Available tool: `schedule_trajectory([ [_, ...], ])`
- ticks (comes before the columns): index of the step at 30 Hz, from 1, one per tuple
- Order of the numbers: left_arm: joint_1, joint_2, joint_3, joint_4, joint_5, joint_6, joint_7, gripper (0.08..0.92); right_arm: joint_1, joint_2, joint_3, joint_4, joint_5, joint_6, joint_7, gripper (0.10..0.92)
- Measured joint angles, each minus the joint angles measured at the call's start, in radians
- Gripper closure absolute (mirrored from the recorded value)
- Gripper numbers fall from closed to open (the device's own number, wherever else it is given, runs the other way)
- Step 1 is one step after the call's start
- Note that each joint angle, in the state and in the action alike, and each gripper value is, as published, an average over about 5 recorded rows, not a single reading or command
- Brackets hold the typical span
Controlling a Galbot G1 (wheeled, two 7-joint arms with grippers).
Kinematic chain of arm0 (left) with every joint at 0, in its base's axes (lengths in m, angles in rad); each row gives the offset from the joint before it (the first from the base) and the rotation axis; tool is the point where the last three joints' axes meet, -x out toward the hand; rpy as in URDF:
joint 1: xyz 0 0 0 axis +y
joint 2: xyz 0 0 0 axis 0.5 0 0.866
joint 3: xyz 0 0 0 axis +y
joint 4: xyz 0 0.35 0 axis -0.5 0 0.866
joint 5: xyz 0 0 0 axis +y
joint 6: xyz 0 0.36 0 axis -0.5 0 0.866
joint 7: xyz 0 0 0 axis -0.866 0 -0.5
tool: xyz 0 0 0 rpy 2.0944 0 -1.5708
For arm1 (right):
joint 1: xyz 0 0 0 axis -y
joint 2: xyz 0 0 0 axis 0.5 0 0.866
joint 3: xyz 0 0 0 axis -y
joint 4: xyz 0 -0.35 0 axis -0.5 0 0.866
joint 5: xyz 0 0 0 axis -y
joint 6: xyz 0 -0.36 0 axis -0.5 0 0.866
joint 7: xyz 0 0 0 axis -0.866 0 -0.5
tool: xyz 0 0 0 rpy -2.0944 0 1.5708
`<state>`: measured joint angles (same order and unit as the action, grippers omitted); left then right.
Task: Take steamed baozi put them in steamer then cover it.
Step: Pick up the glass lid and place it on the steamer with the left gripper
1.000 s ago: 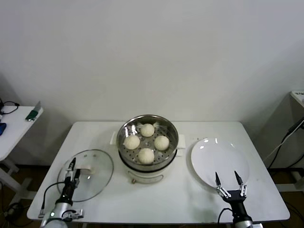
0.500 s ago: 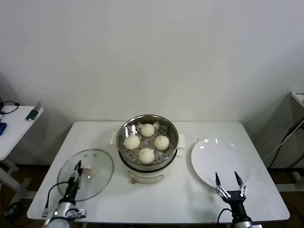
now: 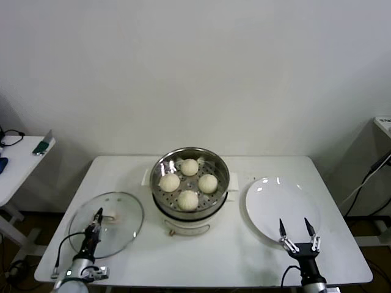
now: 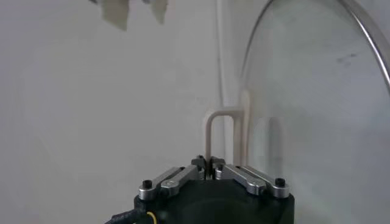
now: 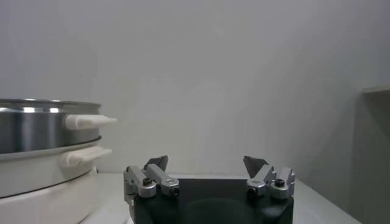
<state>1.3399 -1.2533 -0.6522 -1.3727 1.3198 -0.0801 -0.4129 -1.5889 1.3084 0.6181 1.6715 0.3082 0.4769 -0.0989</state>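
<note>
Head view: four buns [image 3: 189, 182] sit in the open steamer [image 3: 190, 190]; loading looks complete, covering remains. The lid [image 3: 106, 224] lies on the table [image 3: 244, 256] to the steamer's left. Right gripper [image 3: 297, 237] idles, jaws wide.

Left wrist view: left gripper [image 4: 208, 165] pinches the lid's bar handle [image 4: 220, 134].

Right wrist view: the steamer's side handles [image 5: 88, 121].
</note>
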Motion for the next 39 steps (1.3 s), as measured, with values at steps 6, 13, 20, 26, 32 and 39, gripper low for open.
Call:
schedule_trajectory([
  [6,0.034,0.024,-0.015,-0.129,-0.067,0.024,0.057,0.858,0.0,-0.002,0.005,0.012,-0.004,-0.002,0.005,0.203],
  [13,0.07,0.078,-0.031,-0.323,-0.148,0.092,0.184,0.858,0.003,-0.007,0.008,0.016,-0.008,-0.001,0.009,0.203],
  [20,0.065,0.133,-0.009,-0.521,-0.187,0.22,0.346,0.858,0.008,-0.006,0.002,0.017,-0.028,-0.01,0.021,0.203],
  [26,0.013,0.146,0.067,-0.639,-0.181,0.347,0.464,0.858,0.016,-0.008,-0.007,0.012,-0.045,-0.027,0.028,0.203],
  [32,-0.067,0.12,0.19,-0.698,-0.126,0.457,0.568,0.858,0.025,-0.015,-0.011,0.004,-0.05,-0.034,0.034,0.203],
  [39,-0.157,0.023,0.355,-0.719,-0.006,0.539,0.669,0.858,0.038,-0.023,-0.014,-0.008,-0.042,-0.033,0.043,0.203],
])
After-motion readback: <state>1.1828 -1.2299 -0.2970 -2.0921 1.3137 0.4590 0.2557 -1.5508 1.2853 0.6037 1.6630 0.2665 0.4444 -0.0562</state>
